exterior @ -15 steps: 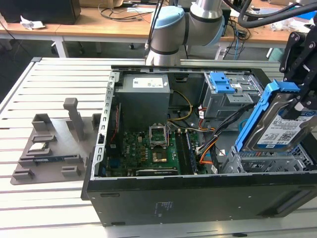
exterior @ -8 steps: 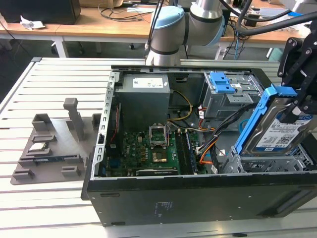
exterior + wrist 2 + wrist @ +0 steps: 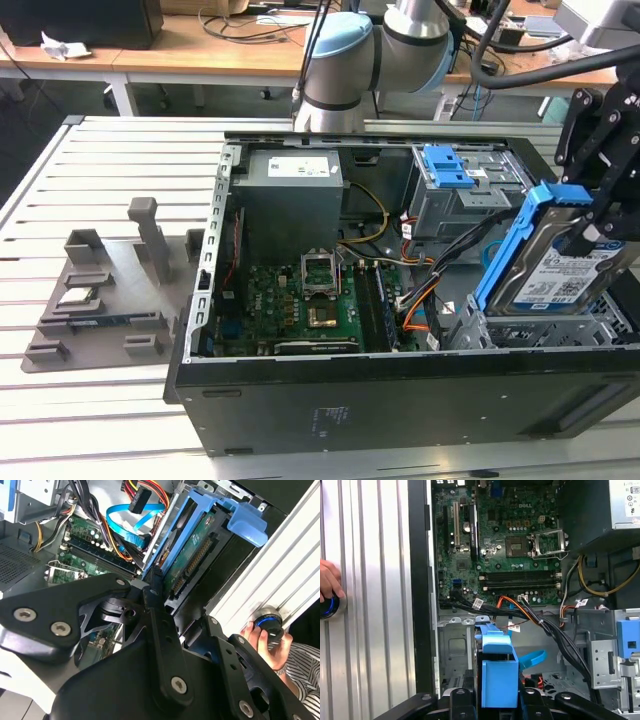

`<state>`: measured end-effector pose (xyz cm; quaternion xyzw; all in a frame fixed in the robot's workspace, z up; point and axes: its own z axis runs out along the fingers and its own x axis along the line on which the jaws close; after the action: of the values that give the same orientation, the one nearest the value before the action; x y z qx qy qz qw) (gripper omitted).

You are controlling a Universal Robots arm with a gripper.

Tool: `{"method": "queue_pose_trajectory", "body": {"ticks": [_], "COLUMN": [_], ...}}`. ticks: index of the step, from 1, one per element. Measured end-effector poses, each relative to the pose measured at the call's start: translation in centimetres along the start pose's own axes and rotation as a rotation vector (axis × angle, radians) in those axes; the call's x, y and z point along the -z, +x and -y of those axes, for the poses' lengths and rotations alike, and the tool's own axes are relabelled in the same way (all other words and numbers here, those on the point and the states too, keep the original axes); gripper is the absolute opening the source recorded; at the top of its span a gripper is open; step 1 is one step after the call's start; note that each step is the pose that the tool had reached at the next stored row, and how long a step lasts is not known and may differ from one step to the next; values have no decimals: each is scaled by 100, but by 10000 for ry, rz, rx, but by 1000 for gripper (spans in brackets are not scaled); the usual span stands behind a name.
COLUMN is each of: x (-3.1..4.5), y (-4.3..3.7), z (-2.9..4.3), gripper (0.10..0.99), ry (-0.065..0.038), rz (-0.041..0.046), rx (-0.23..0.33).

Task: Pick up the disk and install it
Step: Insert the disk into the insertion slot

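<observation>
Open computer case lying on a slatted metal worktop, with its motherboard exposed. The gripper is closed on the disk, clamping it by its upper end between the blue side rails. The disk stands steeply tilted at the exterior view's right end of the case, label outward, over the grey metal bay. Its lower edge appears to sit at the mouth of the bay, though the contact itself is hidden. The drive cage with a blue latch lies just behind, toward the arm's base. A grey fixture rests on the worktop close beside the case, at the exterior view's left. In the first wrist view, a person's hand rests on a blue-lit knob beside the case.
</observation>
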<state>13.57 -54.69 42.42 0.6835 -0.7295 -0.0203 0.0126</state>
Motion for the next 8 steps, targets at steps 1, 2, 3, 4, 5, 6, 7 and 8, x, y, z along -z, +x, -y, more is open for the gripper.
{"method": "queue_pose_trajectory", "body": {"ticks": [1,2,3,4,5,6,7,8], "x": [-7,-15,-29,-41,-70,-100,-126,-163], "y": [0,0,0,1,1,1,1,2], "z": [0,1,1,2,3,5,6,8], "gripper": [365,365,365,365,365,365,365,365], "ry": [0,0,0,0,0,0,0,0], "rz": [-2,-2,-2,-2,0,-1,-1,-2], "rx": [0,0,0,0,0,0,-1,0]}}
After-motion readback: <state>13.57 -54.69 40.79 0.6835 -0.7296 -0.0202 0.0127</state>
